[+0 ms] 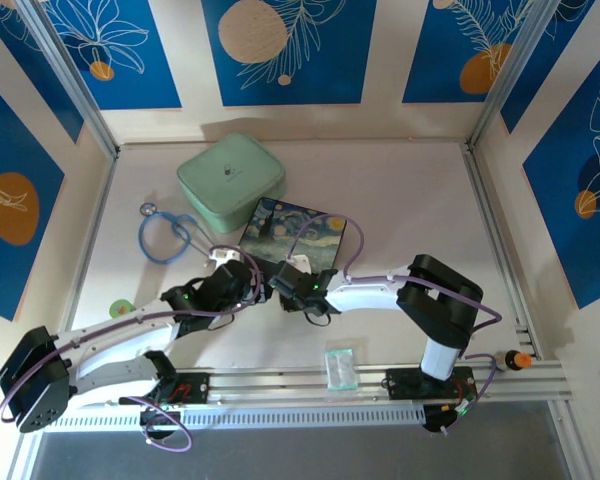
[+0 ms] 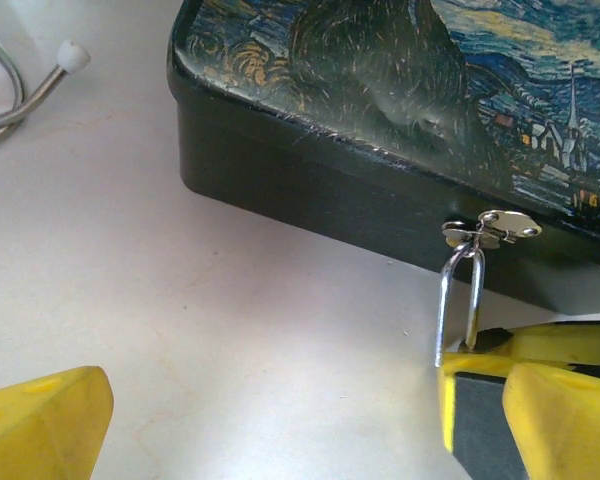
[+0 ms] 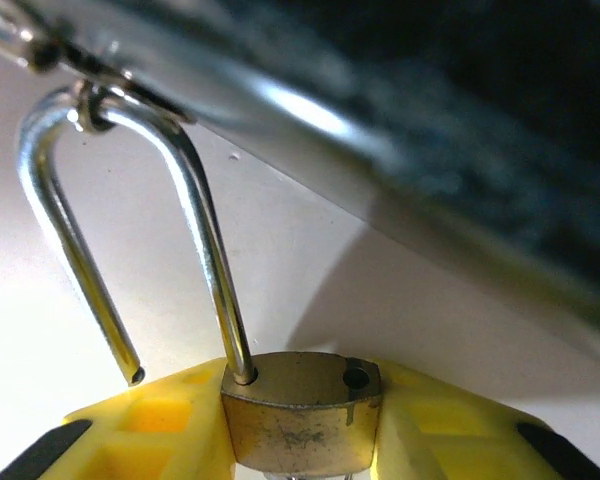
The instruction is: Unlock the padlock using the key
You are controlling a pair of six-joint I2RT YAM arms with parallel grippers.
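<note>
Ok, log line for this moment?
right gripper shut on small brass padlock; silver shackle end out, hooked in painted box's clasp; left gripper open

Painted box [image 2: 310, 180] blocks beyond padlock [image 3: 302, 420]; bare table [image 2: 230, 350] beside it

The little gold padlock [image 3: 302, 410] is hooking its silver loop [image 3: 202, 230] through the painted box [image 2: 360, 90]'s clasp [image 2: 492, 230], with one loop end sticking out of its hole.
</note>
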